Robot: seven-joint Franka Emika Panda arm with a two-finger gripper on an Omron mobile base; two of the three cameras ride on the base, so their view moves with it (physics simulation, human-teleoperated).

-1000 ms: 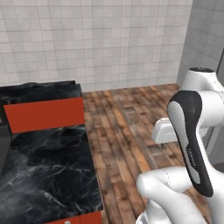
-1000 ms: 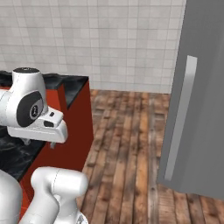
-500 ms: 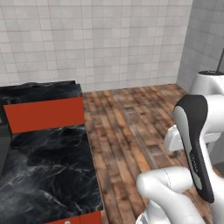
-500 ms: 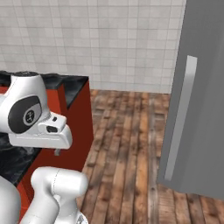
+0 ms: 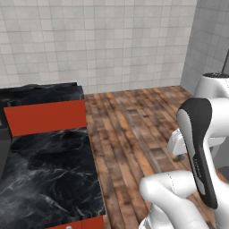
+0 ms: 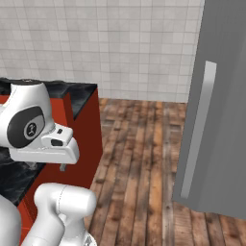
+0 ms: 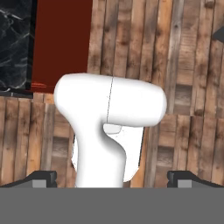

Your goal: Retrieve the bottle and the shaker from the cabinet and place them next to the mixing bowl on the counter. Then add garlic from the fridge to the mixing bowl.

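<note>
Fingers point(image 7: 112, 178) spread wide and empty above the wooden floor point(image 7: 192, 87), the arm has the closed fridge point(image 6: 221, 120) to its right, the tabletop point(image 5: 49, 165) to its left; approaching too directly could strike the door before the handle point(image 6: 199, 127).

Counter point(image 5: 49, 165): black marble-look top with faint white veining, lower left of left base view, over red base cabinets point(image 5: 44, 117). Nothing seen lying on the visible stretch. Wooden plank floor point(image 5: 129, 134) runs centre frame to the tiled wall. Fridge point(image 6: 221, 120) stands on the floor, right of right base view.
</note>
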